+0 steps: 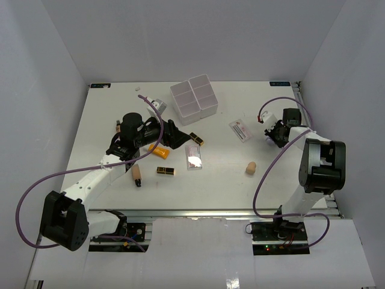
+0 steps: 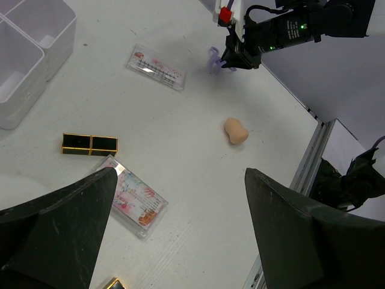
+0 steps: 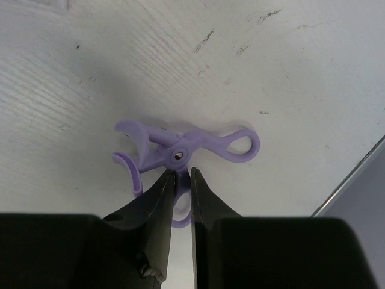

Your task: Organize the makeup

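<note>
The right claw (image 3: 180, 176) sat pinched narrow on a handle of the purple lash curler (image 3: 201, 144), which lay flat near the table's (image 3: 289, 72) right edge. The left claw (image 2: 180, 174) gaped wide, empty. Next, I judged, came lifting it to the white box (image 1: 207, 109).

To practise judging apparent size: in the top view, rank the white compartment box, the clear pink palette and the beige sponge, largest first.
1. white compartment box
2. clear pink palette
3. beige sponge
Clear gaps; all similarly far from the camera.

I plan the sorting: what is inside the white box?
The box shows six compartments, all empty from above. Nothing covers it; the left wrist view cuts off part.
</note>
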Tool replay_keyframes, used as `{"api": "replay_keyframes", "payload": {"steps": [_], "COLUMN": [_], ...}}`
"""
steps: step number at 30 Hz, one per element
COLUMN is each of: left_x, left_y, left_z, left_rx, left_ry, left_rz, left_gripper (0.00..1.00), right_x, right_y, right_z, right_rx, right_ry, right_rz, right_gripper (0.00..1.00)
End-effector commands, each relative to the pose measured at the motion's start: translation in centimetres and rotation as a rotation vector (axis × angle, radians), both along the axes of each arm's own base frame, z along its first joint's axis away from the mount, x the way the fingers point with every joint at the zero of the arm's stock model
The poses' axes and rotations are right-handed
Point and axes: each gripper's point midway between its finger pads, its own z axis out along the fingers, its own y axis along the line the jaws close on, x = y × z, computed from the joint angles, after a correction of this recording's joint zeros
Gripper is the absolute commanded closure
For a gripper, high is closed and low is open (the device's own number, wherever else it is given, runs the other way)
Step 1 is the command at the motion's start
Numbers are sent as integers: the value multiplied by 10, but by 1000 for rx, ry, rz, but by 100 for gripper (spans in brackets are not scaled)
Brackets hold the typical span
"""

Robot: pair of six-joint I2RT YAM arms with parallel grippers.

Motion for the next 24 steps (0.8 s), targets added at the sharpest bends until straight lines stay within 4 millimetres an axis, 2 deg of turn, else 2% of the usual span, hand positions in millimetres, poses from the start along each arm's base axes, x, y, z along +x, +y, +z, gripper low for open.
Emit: {"api": "replay_keyframes", "payload": {"steps": [1, 6, 13, 24], "left_x": [1, 0, -1, -2], "left_y": [-1, -1, -1, 3], "left_z": [15, 15, 17, 24], "left_rx": [-23, -25, -28, -21], "left_ry": [-40, -41, -46, -72], "left_rz": [-14, -17, -18, 1], "left_gripper": [2, 2, 2, 2], "right_x": [-2, -6, -13, -7], "right_y": [7, 16, 39, 104], "right_z": [22, 34, 56, 113], "right_rx": [60, 117, 243, 549], "right_ry": [-45, -63, -70, -71], "right_rz": [0, 6, 29, 110], "right_gripper": [82, 83, 83, 84]}}
